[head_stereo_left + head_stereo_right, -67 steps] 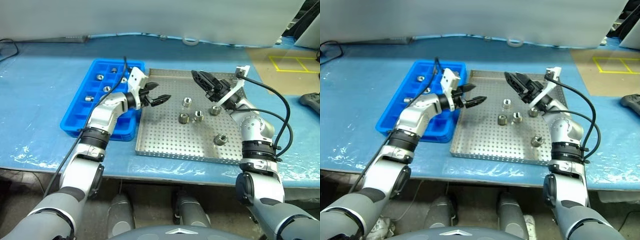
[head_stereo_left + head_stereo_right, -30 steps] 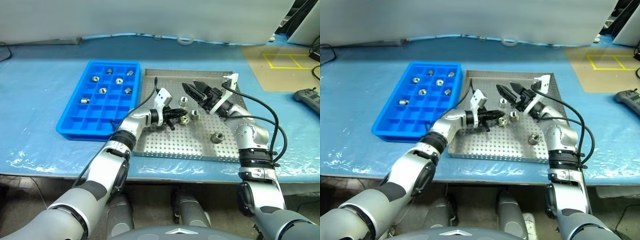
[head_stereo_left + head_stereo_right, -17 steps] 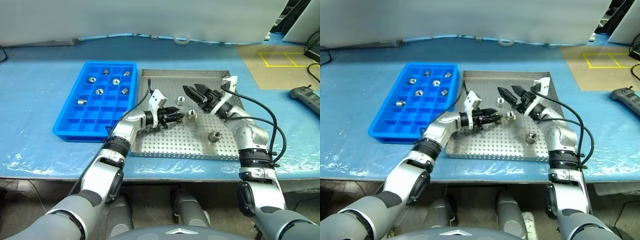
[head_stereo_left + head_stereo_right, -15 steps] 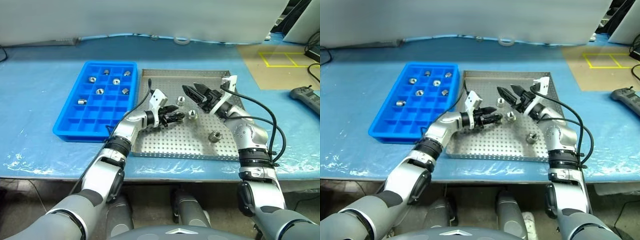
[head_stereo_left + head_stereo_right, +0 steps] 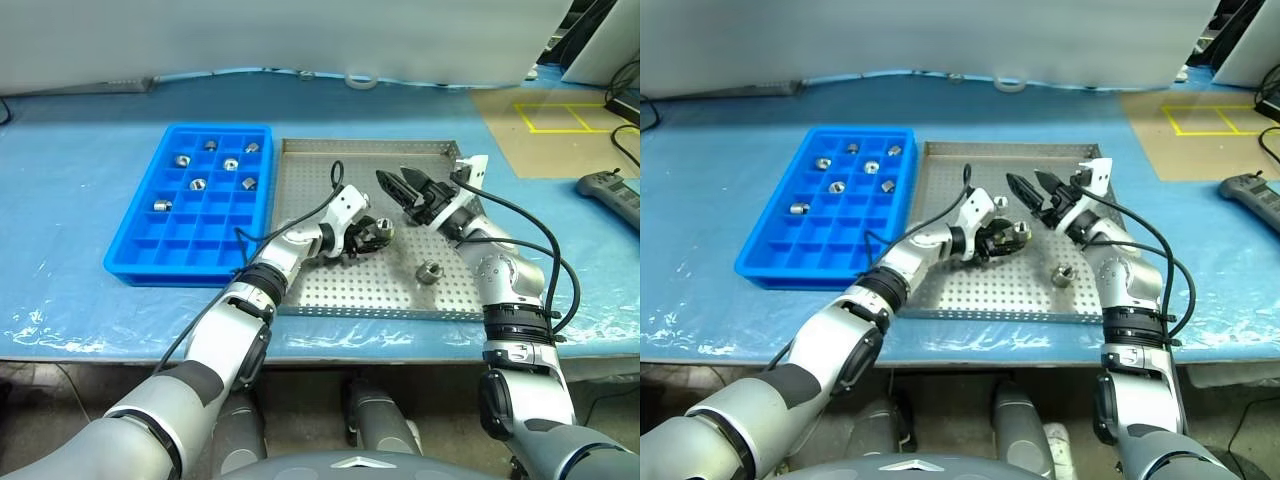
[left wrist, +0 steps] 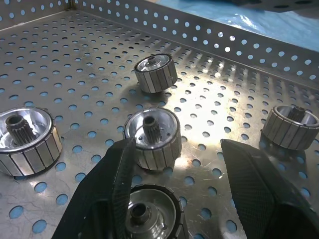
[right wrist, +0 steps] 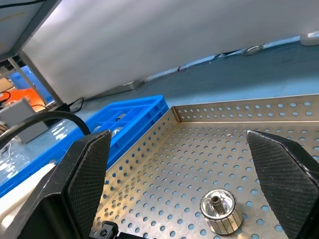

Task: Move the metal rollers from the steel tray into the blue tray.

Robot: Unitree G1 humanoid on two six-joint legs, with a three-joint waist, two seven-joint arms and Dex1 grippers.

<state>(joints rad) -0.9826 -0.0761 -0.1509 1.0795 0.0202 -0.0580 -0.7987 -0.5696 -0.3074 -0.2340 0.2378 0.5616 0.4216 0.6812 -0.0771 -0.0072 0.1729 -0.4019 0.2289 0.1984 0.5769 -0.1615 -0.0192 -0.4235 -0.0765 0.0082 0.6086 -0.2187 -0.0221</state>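
The steel tray [image 5: 325,285] lies right of the blue tray [image 5: 150,240], whose compartments hold several metal rollers [image 5: 198,184]. My left gripper [image 5: 375,236] is low over the steel tray's middle and open. In the left wrist view one roller [image 6: 147,216] sits between its fingers [image 6: 117,184], and another roller [image 6: 152,137] stands just past the fingertips. More rollers [image 6: 155,73] stand around them. One roller [image 5: 428,270] sits alone toward the right of the steel tray. My right gripper [image 5: 393,178] hovers open above the tray's far right part, and its wrist view shows a roller [image 7: 221,204] below it.
Blue plastic sheeting [image 5: 80,300] covers the table. A grey handheld controller [image 5: 610,190] lies at the right edge. Yellow tape squares [image 5: 555,118] mark a brown mat at the far right. A white ring [image 5: 358,80] lies behind the steel tray. Cables trail from both wrists.
My left gripper has partly closed and moved rightward in among the rollers in the steel tray. The right gripper has stayed open and nearly in place.
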